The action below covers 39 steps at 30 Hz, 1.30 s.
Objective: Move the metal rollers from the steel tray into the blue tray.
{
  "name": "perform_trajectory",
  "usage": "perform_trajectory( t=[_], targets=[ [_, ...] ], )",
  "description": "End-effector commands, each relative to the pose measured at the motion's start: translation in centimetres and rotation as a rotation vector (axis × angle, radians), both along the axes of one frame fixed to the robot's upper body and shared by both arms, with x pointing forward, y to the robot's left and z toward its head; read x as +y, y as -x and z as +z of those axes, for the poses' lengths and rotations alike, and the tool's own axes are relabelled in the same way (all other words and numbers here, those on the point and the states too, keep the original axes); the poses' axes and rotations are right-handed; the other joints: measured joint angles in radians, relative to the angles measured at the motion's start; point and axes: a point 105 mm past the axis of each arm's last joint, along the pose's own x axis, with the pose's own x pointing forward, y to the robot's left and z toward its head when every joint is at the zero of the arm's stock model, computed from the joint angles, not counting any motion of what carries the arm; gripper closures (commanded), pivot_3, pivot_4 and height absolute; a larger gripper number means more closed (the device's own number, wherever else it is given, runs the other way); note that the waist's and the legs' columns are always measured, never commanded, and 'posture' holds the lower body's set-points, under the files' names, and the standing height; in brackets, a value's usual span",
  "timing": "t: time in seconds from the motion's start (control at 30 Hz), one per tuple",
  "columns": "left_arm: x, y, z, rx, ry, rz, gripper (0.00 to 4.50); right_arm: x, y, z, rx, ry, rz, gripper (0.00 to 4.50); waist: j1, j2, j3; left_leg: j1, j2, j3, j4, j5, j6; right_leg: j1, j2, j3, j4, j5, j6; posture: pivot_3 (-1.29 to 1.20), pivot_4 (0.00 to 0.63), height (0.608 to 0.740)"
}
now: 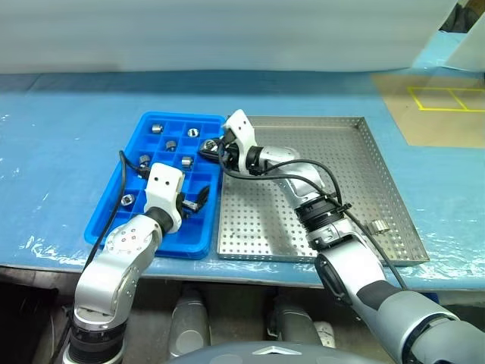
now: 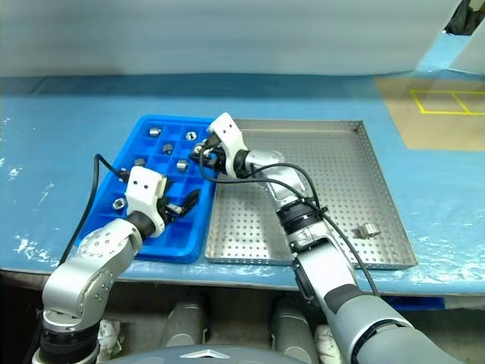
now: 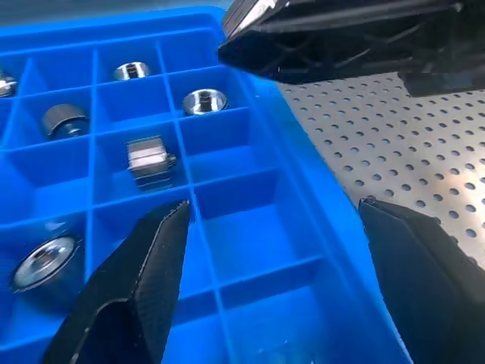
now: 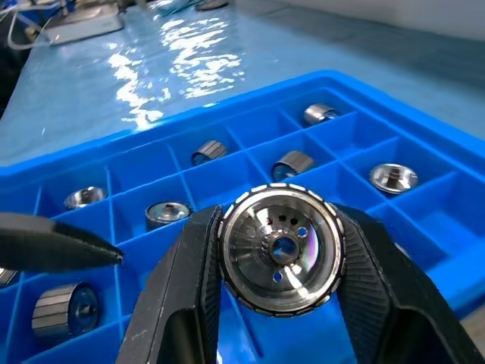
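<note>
1. A blue tabletop (image 1: 61,152) carries two trays side by side: the blue tray (image 1: 176,244) on the robot's left and the steel tray (image 1: 345,163) touching it on the right.
2. The right end effector (image 4: 279,299) hangs over the blue tray's far-right compartments, its two black fingers (image 4: 182,288) clamped on one of the metal rollers, the held roller (image 4: 280,250), whose open end with its central hole faces the wrist camera.
3. The left end effector (image 3: 273,250) hovers low over the blue tray's right edge, its fingers spread wide apart with nothing between them.
4. Several rollers in the tray (image 1: 157,127) already lie in separate compartments, one to a cell, some upright and some on their sides.
5. One last roller (image 1: 377,225) lies on the steel tray's perforated floor, near its right rim, well apart from both arms.
</note>
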Motion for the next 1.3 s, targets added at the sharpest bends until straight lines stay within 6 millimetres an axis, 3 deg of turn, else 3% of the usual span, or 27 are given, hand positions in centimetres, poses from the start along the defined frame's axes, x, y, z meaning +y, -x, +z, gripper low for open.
perform_trajectory(
  t=[0.03,0.43,1.0,1.27,1.3],
  targets=[
    [0.4,0.9,1.3,-0.039,0.005,0.035,0.75,1.3,0.5,1.0,-0.052,0.018,0.065,2.86,0.006,0.000,0.000,0.000,0.000,0.000,0.000,0.000,0.000,0.000,0.000,0.000,0.000,0.000,0.000,0.29,0.150,0.740],
    [0.8,2.3,0.8,0.033,0.007,0.069,0.75,0.8,0.1,-1.8,0.021,0.195,0.095,2.86,0.034,0.000,0.000,-0.001,0.000,-0.001,0.000,0.000,0.000,0.000,0.000,-0.001,0.000,0.000,0.000,0.36,0.150,0.740],
    [0.3,1.5,1.6,0.041,-0.027,0.029,0.75,-1.5,1.5,-5.4,0.089,0.387,0.159,2.86,0.060,0.000,0.000,0.000,0.000,-0.001,0.001,0.000,0.000,0.001,0.000,-0.001,0.001,0.000,0.000,0.32,0.150,0.740],
    [0.0,0.6,2.2,0.027,-0.041,-0.007,0.75,-2.4,0.4,-4.6,0.071,0.321,0.074,0.21,0.065,0.000,0.000,0.001,-0.001,-0.002,0.002,0.000,-0.001,0.003,-0.001,-0.001,0.002,0.000,0.000,0.28,0.150,0.740],
    [-0.2,0.3,2.4,0.022,-0.042,-0.022,0.75,-2.8,0.3,-4.4,0.073,0.302,0.060,0.21,0.067,0.000,0.000,0.001,0.000,-0.002,0.002,0.001,-0.001,0.003,-0.001,-0.001,0.003,0.000,0.000,0.26,0.150,0.740]
  ],
)
